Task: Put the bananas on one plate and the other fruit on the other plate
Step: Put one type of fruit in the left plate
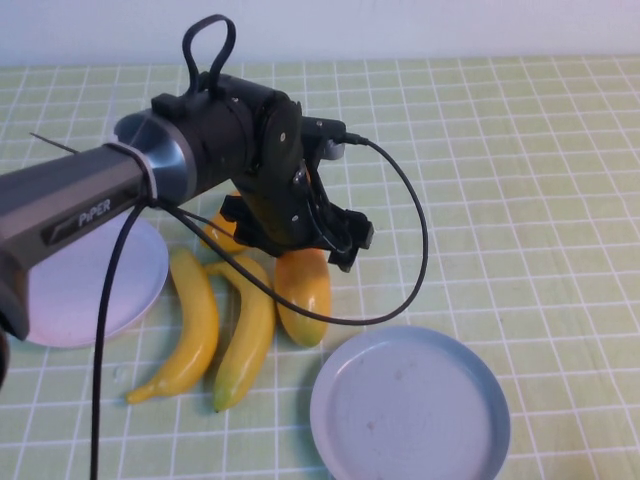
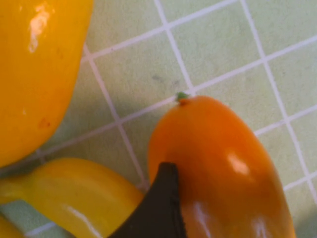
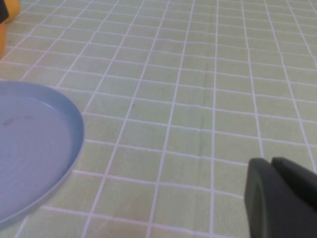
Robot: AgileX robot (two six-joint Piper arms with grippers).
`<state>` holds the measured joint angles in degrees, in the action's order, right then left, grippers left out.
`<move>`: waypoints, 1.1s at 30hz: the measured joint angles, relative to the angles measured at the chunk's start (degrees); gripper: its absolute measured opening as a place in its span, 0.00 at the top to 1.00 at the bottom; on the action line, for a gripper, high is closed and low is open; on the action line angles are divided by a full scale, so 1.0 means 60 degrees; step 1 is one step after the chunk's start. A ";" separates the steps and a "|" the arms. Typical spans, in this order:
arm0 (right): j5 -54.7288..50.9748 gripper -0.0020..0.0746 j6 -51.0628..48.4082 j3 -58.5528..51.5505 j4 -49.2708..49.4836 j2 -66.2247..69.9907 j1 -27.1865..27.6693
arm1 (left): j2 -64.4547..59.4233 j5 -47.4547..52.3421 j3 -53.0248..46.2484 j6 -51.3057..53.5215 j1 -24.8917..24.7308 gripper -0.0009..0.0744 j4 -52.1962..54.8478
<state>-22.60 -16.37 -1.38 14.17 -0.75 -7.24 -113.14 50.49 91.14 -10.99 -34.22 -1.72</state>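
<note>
Two bananas [image 1: 195,325] [image 1: 245,335] lie side by side on the checked cloth, between the pink plate [image 1: 60,300] and the grey-blue plate [image 1: 408,405]. Both plates hold nothing. An orange-red fruit [image 1: 303,295] lies just right of the bananas. A yellow-orange fruit [image 1: 222,232] is half hidden under my left arm. My left gripper [image 1: 300,245] hangs open low over the orange-red fruit [image 2: 218,163]; one finger [image 2: 163,208] shows beside it, the other is out of frame. My right gripper [image 3: 271,166] is shut and empty, over bare cloth beside the grey-blue plate [image 3: 74,129].
The left arm's black cable [image 1: 415,250] loops out to the right over the cloth. Green checked cloth [image 1: 540,200] covers the table. The yellow-orange fruit [image 2: 34,69] and a banana end [image 2: 74,193] crowd close to the left gripper.
</note>
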 joint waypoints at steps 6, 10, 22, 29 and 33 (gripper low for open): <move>0.0000 1.00 0.0000 0.0000 0.0000 0.0000 0.0000 | -0.0137 0.0000 0.0015 -0.0169 0.0000 0.10 0.0072; 0.0000 1.00 0.0000 0.0000 0.0000 0.0000 0.0000 | -0.0290 0.0131 0.0022 -0.0200 0.0000 0.10 0.0286; 0.0000 1.00 0.0000 0.0000 0.0000 0.0000 0.0000 | -0.0785 0.0294 0.0022 -0.0205 0.0000 0.13 0.0389; 0.0000 1.00 0.0000 0.0000 0.0000 0.0000 0.0000 | -0.0785 0.0294 0.0040 -0.0185 0.0000 0.29 0.0389; 0.0000 1.00 0.0000 0.0000 0.0000 0.0000 0.0000 | -0.0800 0.0860 0.0464 -0.0076 0.0000 0.29 0.0389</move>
<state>-22.60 -16.37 -1.38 14.17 -0.75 -7.24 -117.94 55.65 93.93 -11.44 -34.22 0.62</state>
